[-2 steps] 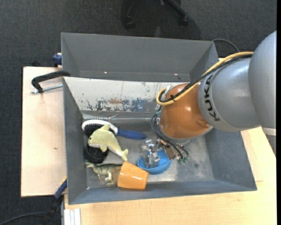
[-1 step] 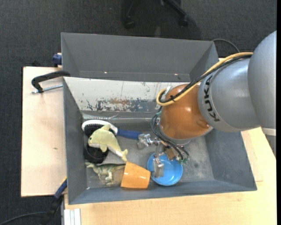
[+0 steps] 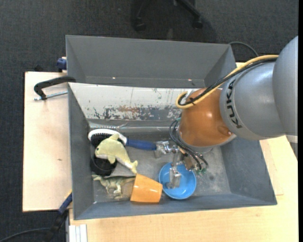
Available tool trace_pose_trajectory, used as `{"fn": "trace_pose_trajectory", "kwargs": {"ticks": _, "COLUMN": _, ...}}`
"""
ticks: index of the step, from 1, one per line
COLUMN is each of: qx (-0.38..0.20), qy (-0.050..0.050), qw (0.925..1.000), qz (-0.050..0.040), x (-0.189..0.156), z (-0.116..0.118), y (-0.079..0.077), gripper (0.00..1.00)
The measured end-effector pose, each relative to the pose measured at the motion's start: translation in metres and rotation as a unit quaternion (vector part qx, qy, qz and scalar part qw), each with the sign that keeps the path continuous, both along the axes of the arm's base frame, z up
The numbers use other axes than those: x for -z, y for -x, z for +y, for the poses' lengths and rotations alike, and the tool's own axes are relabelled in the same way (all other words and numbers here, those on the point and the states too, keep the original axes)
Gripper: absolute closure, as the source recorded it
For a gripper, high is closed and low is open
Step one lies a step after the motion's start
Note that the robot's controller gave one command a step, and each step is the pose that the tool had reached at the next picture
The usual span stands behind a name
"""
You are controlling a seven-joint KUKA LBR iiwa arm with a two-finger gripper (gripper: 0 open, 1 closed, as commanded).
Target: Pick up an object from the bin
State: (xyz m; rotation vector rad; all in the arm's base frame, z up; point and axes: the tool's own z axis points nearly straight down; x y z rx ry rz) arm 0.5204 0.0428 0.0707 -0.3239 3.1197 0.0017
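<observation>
The grey metal bin (image 3: 246,175) sits on a pale table (image 3: 47,142), with dark carpeted floor (image 3: 28,38) beyond it and the black legs of a wheeled chair (image 3: 165,14) at the top of the camera view. The bin's floor is dull and scuffed, and its far wall carries scratches and rusty-looking marks. The arm comes in from the right, its orange wrist cover above the bin's right half, and the end effector (image 3: 176,176) is lowered into a shallow blue bowl (image 3: 184,191) that lies near the front wall, right of centre. Whether the end effector is apart or together I cannot tell, nor whether it grips the bowl. Just left of the bowl, touching or nearly touching it, an orange cup (image 3: 146,190) lies on its side. Further left is a small heap: a yellow plush toy (image 3: 113,150) over a round black thing (image 3: 101,165), and a greenish toy animal (image 3: 112,185) against the front wall. Behind the heap lies a brush (image 3: 142,145) with a blue handle, its pale head to the left.
</observation>
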Motion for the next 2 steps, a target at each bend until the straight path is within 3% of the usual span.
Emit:
{"fn": "trace_pose_trajectory", "kwargs": {"ticks": 1, "qx": 0.000, "qy": 0.000, "qw": 1.0000, "qz": 0.0000, "x": 0.000, "z": 0.000, "y": 0.000, "gripper": 1.00}}
{"fn": "trace_pose_trajectory", "kwargs": {"ticks": 2, "qx": -0.027, "qy": 0.000, "qw": 0.9996, "qz": -0.0045, "x": -0.159, "z": 0.007, "y": 0.016, "gripper": 1.00}}
